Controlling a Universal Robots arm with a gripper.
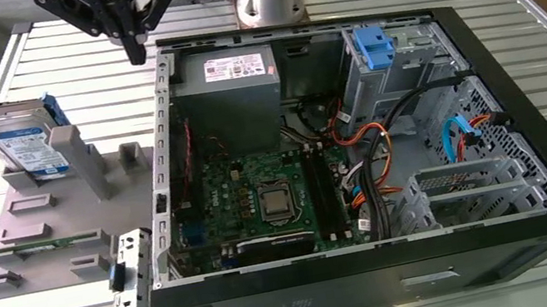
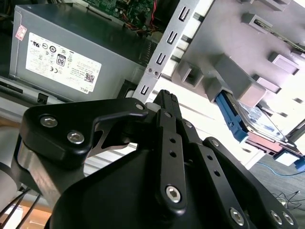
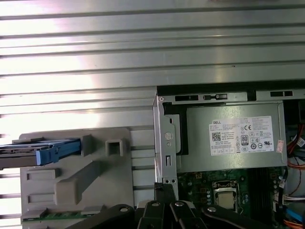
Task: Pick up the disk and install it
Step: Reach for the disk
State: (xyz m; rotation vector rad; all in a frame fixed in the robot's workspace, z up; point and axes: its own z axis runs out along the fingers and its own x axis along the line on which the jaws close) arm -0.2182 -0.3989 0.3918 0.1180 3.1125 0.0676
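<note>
Right now the jaws are shut and empty, so the upright disk (image 1: 30, 152) could be knocked, not grabbed.

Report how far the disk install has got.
Nothing looks done yet: the disk stands on edge in the grey fixture, outside the open computer case. The end effector is shut and empty over a corner of the case, apart from the disk. Pickup and install both remain.

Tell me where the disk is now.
The disk stands on edge in the grey holder on the exterior view's left, outside the open case and apart from the gripper.
</note>
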